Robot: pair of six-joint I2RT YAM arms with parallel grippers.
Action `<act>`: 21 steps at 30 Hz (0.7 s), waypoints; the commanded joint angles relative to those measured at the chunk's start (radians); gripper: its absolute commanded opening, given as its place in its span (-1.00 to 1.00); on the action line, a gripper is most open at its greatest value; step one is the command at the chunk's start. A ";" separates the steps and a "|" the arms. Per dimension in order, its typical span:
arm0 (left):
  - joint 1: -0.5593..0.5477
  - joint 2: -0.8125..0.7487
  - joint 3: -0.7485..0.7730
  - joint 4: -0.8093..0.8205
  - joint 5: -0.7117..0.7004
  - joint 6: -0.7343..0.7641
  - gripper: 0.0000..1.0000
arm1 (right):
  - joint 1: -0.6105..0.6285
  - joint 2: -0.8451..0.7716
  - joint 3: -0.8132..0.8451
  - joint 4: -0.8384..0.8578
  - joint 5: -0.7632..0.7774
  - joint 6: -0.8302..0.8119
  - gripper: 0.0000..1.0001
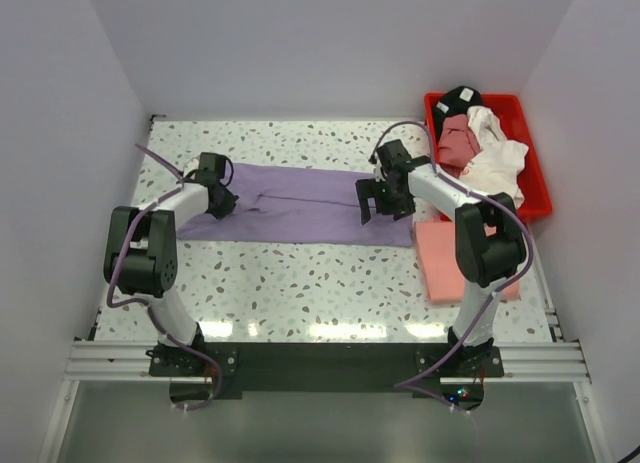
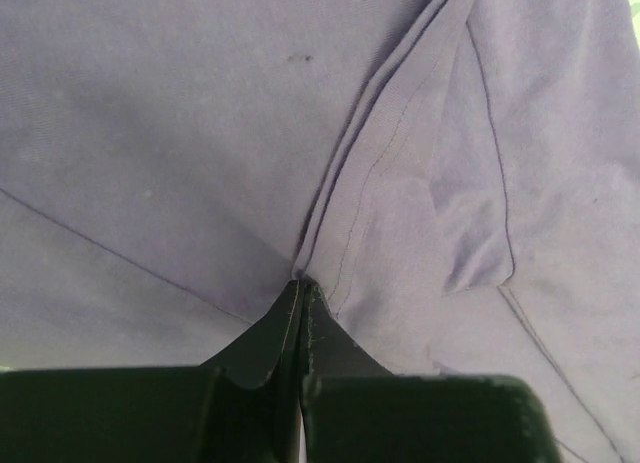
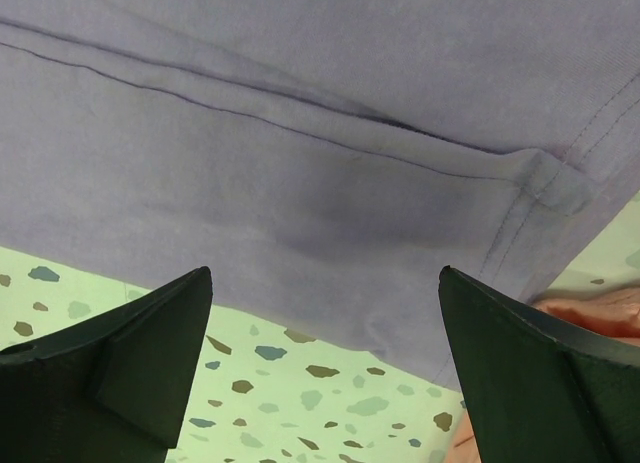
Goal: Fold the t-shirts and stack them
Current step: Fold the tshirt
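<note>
Speckled table [image 1: 300,283] under creased, outspread lavender t-shirt [image 1: 300,208], left gripper [image 2: 300,281] clenched on its fold, right gripper [image 3: 325,273] released wide.

I can read no text, brand, number or sign in any of my views. A small white tag [image 1: 443,107] on the black shirt [image 1: 462,99] in the red bin [image 1: 537,178], upper right of the top view, is too small to read.

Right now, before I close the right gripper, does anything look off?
Nothing damaged or spilled. The lavender shirt isn't flat: folds bunch toward the left gripper, shut on its left end. The pile in the red bin is unfolded, with the white shirt sprawled on top.
</note>
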State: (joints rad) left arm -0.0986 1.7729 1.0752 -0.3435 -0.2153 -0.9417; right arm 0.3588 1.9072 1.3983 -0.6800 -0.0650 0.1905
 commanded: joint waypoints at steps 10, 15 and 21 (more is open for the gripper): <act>0.004 0.017 0.084 0.112 0.013 0.073 -1.00 | -0.001 -0.005 0.024 -0.004 0.034 0.007 0.98; 0.004 0.075 0.159 0.110 0.046 0.096 -1.00 | -0.003 -0.004 0.031 -0.013 0.042 0.004 0.98; 0.000 0.138 0.210 0.135 0.082 0.109 -1.00 | -0.001 0.006 0.048 -0.021 0.053 0.000 0.98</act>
State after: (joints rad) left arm -0.0986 1.8881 1.2366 -0.2531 -0.1635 -0.8669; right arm 0.3588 1.9106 1.4055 -0.6903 -0.0376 0.1898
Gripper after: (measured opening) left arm 0.012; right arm 0.987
